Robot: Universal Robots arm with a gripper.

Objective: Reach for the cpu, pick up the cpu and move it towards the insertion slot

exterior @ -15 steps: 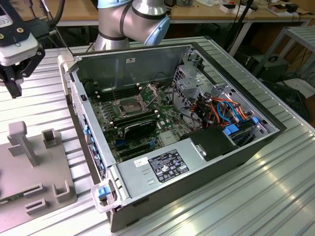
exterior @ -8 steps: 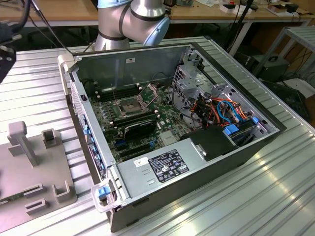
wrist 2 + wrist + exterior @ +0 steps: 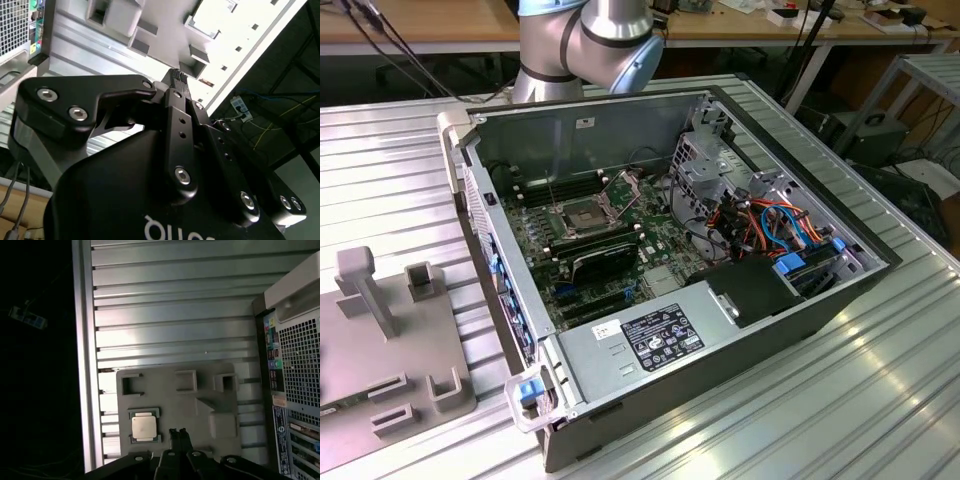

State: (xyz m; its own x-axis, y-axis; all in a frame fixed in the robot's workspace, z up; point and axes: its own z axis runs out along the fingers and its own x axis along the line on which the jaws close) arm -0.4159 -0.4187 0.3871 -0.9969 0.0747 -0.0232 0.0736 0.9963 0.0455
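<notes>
A: Tool state?
B: Gripper (image 3: 178, 432) clenched, fingertips pressed together, nothing between them. The second wrist view reads the same (image 3: 178, 75): the black fingers meet at the tips, empty.

A: Where's the cpu?
B: The first wrist view puts the cpu (image 3: 143, 427) flat in a square recess (image 3: 145, 413) of the grey fixture plate (image 3: 200, 410). It lies on the plate's side away from the computer case (image 3: 297, 365), tan-grey face up.

A: Gripper on it?
B: No. The tips sit over the plate just beside the cpu, apart from it. Height above the plate: well clear.

A: And the exterior view?
B: Wider ground.
- The plate (image 3: 380, 350) lies on the ribbed metal table (image 3: 840, 400).
- The open case (image 3: 570, 120) stands just beside the plate, to the exterior view's right.
- Only part of the arm (image 3: 590, 35) shows, behind the case's back wall.
- Inside the case is the insertion slot (image 3: 580, 215): silver frame, dark centre, bracket (image 3: 620, 188) tilted up. The slot is well apart from the plate.

A: Does the second wrist view add anything?
B: The gripper body from behind, with the plate (image 3: 160, 35) and its raised blocks (image 3: 121, 15) beyond the fingertips.
</notes>
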